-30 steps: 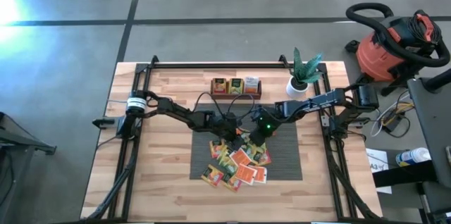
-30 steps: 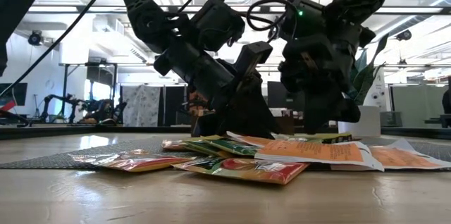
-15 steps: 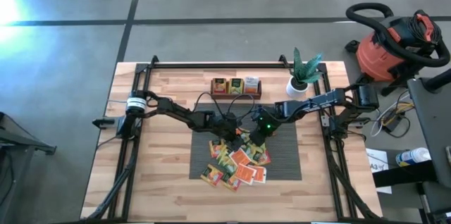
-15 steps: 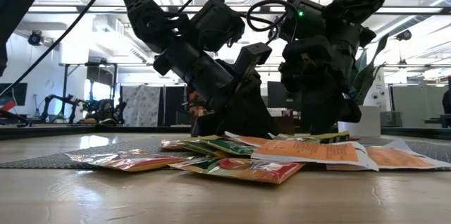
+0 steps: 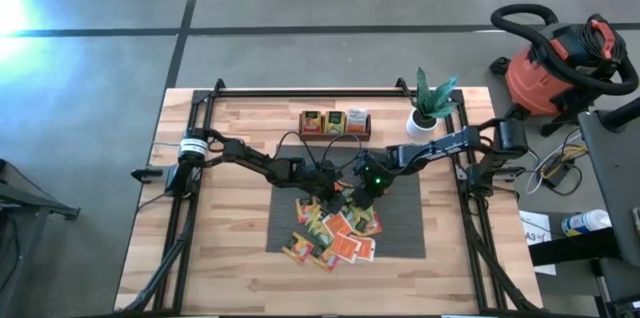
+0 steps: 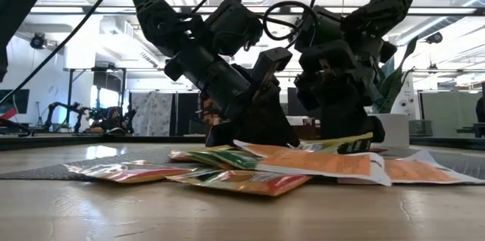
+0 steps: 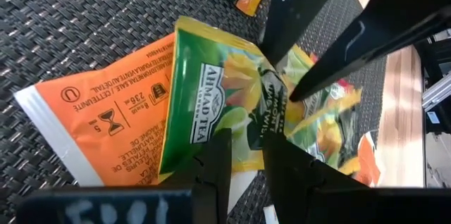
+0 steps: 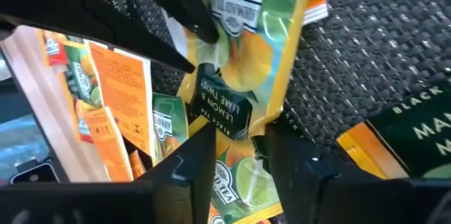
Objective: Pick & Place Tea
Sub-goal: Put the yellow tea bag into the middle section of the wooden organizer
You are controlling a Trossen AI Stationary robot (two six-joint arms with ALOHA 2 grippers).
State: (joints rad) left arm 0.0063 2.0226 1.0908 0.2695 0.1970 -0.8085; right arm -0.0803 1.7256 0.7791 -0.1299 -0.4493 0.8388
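Observation:
Several tea sachets (image 5: pixel 335 233), orange, green and yellow, lie heaped on a grey ribbed mat (image 5: pixel 400 228). Both grippers meet over the heap's far end. My left gripper (image 7: pixel 246 146) is partly open at a green-and-yellow sachet (image 7: pixel 211 104) that lies over an orange one (image 7: pixel 106 118). My right gripper (image 8: pixel 242 139) is open. Its fingers stand on either side of the same sachet's opposite end (image 8: pixel 225 108), the one with the dark label. In the low view both grippers (image 6: pixel 250 112) (image 6: pixel 341 112) slant down onto the heap. My left gripper has its two fingers apart at one edge of the green-and-yellow sachet, coming slanting down from the table's left. The sachet stretches away from the fingers, bent and tilted, partly over the orange sachet. Whether it is clear of the heap, I cannot tell.
A dark wooden tray (image 5: pixel 335 121) holding a few sachets stands near the table's far edge. A potted plant (image 5: pixel 428 108) stands at the far right. Black rails (image 5: pixel 200 158) run along both table sides. A red shop vacuum (image 5: pixel 560 58) sits on the floor beyond.
My right gripper has sunk a little onto the heap and tipped further down, closer to my left gripper. The sachets nearest the table's near edge have slid slightly toward the left, and a yellow-green sachet under the right gripper now stands tilted up.

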